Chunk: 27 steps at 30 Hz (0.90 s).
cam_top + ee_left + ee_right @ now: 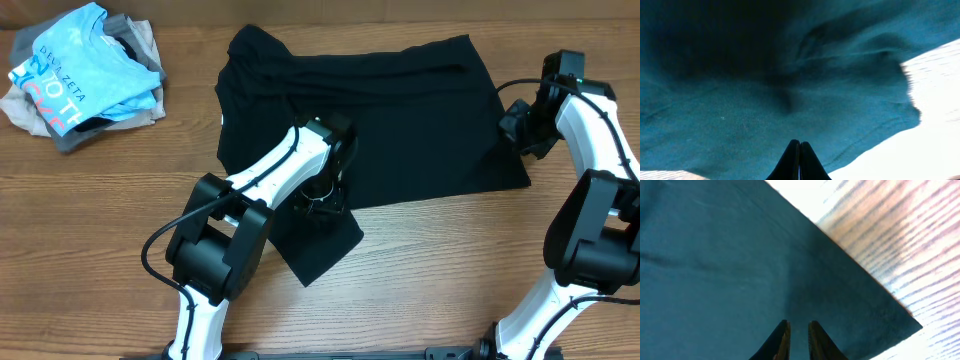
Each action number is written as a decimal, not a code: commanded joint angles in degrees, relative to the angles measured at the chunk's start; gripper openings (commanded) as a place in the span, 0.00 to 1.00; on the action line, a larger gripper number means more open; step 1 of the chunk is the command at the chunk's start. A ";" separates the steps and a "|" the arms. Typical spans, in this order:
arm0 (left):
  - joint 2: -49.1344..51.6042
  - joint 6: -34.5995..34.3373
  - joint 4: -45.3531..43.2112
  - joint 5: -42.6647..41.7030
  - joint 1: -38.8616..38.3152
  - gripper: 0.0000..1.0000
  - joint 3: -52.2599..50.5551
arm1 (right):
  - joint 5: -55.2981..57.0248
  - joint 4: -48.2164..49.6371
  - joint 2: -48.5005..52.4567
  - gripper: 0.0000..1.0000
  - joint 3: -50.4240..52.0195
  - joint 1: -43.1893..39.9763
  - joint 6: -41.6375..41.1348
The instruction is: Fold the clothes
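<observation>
Wood-grain worktop (pixel 120 220) ran under everything. At its far left corner lay a loose pile: a light blue tee (pixel 75 60) with white and red lettering sat on top of crumpled grey and beige garments (pixel 140 45).

Right of the pile, the left arm (pixel 260 185) reached in from the near edge, and the left claw (pixel 325 203) pointed down onto the near-left part of the black clothes (pixel 410 110). In the left wrist view its fingertips (pixel 792 155) were pressed together against the dark cloth (pixel 765 100); whether a fold of fabric was caught between them was hard to say from that blurred view.

The black clothes lay spread across the middle of the worktop, wrinkled along the far edge, with one flap (pixel 322 250) jutting toward the near side just below the left claw.

At the garment's right edge hung the right claw (pixel 520 125). The right wrist view showed its tips (pixel 817 337) a little apart, with nothing between them, over flat cloth (pixel 715 270) near a corner of the fabric, with bare worktop (pixel 900 245) beyond it.
</observation>
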State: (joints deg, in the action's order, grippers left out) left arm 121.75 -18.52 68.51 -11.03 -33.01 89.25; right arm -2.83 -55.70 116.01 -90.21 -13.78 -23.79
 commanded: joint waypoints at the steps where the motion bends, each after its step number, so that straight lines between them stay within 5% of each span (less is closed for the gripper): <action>1: -0.13 -1.46 -1.53 -1.07 -0.02 0.04 -2.19 | -0.46 0.35 -0.04 0.16 2.40 0.11 -1.25; 27: -0.11 -2.08 -7.76 -4.22 -0.13 0.04 -15.06 | 2.73 7.34 0.07 0.16 14.19 0.09 -5.01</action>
State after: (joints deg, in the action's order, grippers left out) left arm 119.20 -19.59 61.82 -14.87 -32.91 78.74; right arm -1.34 -48.84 116.01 -78.13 -13.78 -27.53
